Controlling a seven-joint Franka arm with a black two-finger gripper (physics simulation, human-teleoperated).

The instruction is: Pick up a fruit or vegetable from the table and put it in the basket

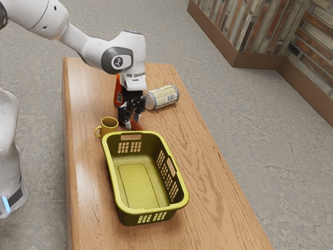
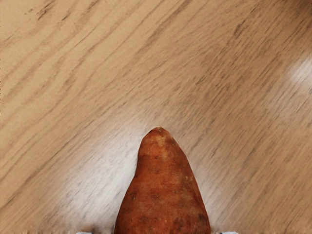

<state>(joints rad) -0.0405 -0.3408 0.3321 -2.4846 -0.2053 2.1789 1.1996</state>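
In the exterior view my gripper (image 1: 133,123) is low over the table beyond the basket's far end, its fingers apart on either side of a reddish-brown sweet potato (image 1: 136,126). The wrist view has the sweet potato (image 2: 163,190) pointing away from the hand, narrow end outward. Fingertips of the gripper (image 2: 156,232) peek in at the lower edge, a strip of table between each and the potato's sides, so it is open. The yellow-green basket (image 1: 183,197) stands upright on the table with nothing visible inside.
A yellow mug (image 1: 110,125) stands close to the gripper and the basket's far corner. A can (image 1: 163,97) lies on its side toward the exterior view's right. An orange-red item (image 1: 118,92) is partly hidden behind the hand. The wooden table (image 1: 208,177) extends past the basket.
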